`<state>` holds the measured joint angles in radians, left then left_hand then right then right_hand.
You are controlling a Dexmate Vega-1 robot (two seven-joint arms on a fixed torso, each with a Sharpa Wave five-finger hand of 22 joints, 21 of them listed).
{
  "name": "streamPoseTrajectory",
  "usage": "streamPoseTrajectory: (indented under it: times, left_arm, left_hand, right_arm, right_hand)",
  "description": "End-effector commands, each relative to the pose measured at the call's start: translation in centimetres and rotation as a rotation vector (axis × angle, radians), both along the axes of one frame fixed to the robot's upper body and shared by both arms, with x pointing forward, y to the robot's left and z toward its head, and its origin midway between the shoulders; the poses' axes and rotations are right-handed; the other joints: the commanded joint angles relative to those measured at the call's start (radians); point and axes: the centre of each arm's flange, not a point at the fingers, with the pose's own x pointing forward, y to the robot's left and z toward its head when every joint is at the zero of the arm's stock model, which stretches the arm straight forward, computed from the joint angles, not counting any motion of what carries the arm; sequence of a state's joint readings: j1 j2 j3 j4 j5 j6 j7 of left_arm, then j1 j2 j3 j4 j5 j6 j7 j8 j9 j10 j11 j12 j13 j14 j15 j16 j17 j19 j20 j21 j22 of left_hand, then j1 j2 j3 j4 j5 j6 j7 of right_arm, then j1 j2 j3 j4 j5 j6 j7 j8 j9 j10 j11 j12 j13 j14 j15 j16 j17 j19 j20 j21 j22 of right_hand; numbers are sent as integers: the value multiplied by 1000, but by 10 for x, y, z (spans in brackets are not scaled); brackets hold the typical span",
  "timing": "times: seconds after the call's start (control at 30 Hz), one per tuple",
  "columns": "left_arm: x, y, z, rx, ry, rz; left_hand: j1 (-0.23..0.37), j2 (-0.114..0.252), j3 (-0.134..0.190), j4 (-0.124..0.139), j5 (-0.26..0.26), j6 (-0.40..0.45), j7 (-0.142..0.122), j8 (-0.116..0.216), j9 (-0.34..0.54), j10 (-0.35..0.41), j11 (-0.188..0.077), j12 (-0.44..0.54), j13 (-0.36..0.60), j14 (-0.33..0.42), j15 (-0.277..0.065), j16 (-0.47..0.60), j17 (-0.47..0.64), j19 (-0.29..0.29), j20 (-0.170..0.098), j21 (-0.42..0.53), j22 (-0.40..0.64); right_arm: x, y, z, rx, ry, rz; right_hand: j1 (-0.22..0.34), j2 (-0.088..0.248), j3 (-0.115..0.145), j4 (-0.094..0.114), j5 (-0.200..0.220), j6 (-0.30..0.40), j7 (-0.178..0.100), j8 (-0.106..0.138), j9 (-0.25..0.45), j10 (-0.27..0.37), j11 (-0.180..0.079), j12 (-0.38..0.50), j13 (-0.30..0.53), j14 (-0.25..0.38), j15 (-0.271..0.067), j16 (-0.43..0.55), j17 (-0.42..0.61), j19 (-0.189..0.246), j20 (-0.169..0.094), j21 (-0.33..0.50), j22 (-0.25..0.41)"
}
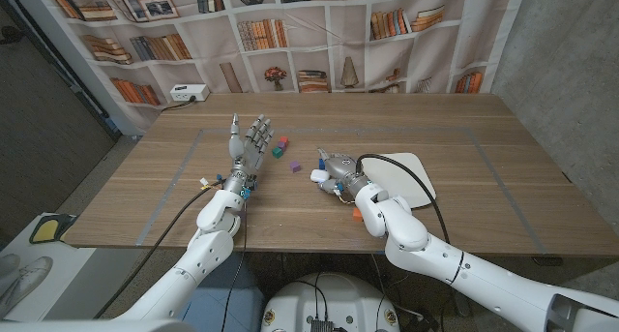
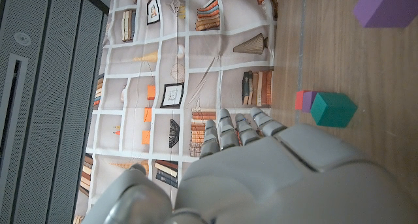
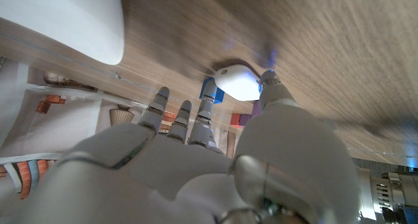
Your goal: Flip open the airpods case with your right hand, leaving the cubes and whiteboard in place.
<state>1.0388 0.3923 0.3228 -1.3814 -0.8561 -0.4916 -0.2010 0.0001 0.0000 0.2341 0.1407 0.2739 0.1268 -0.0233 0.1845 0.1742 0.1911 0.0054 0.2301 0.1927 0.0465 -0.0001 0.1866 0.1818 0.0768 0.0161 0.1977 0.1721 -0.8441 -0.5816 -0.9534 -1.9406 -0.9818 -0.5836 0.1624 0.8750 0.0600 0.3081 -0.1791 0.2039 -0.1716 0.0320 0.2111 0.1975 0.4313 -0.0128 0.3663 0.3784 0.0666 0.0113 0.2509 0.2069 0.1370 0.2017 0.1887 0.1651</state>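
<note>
The white airpods case (image 1: 318, 177) (image 3: 238, 82) lies on the wooden table, lid down as far as I can see. My right hand (image 1: 338, 169) (image 3: 215, 165) reaches over it from the whiteboard side. Its thumb tip (image 3: 270, 81) touches the case's edge and the other fingers (image 3: 207, 114) stretch past it, spread. A blue cube (image 3: 208, 89) sits just beyond the case. The whiteboard (image 1: 414, 180) (image 3: 62, 18) lies to the right of that hand. My left hand (image 1: 250, 143) (image 2: 261, 178) is held level above the table with fingers apart, holding nothing.
Small cubes lie between the hands: green (image 1: 278, 153) (image 2: 333, 110), red (image 1: 280, 138) (image 2: 300, 100), purple (image 1: 293, 165) (image 2: 388, 7). An orange cube (image 1: 356, 216) sits by my right wrist. A bookshelf backdrop stands behind the table's far edge.
</note>
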Motion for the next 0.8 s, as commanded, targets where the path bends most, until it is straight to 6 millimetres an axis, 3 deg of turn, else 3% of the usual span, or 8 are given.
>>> streamPoseTrajectory:
  times: [0.03,0.27,0.43,0.8]
  left_arm:
    - [2,0,-1,5,4,-6]
    - [2,1,-1,3,6,-4]
    - [3,1,0,8,3,-4]
    - [5,-1,-1,8,5,-12]
  left_hand:
    - [14,0,-2,0,5,7,3,4,4,6,3,-5,4,10,2,1,0,7,1,-3,3]
    - [14,1,-4,1,6,6,3,4,4,7,2,-5,4,11,2,1,0,7,1,-3,3]
    - [15,2,-6,1,7,6,2,4,4,7,1,-5,4,11,2,1,0,7,1,-3,3]
    - [16,3,-9,2,9,6,3,3,3,7,2,-6,4,11,2,1,0,7,1,-3,3]
  right_arm:
    - [3,3,-2,0,19,4]
    - [7,4,-5,6,27,0]
    - [9,4,-6,10,34,-5]
    - [9,2,-7,13,38,-11]
  right_hand:
    - [13,-1,6,1,6,-25,-1,0,2,-3,1,7,4,2,-3,-7,4,8,5,-2,2]
    - [6,-4,2,12,3,-18,-6,1,2,7,-2,13,6,7,-9,-7,5,10,2,-2,2]
    - [1,8,3,23,3,-6,-17,3,2,19,-15,20,10,16,-22,-4,8,17,-18,0,2]
    - [35,30,21,15,10,1,-32,4,2,15,-28,22,15,16,-33,-6,9,21,-38,0,2]
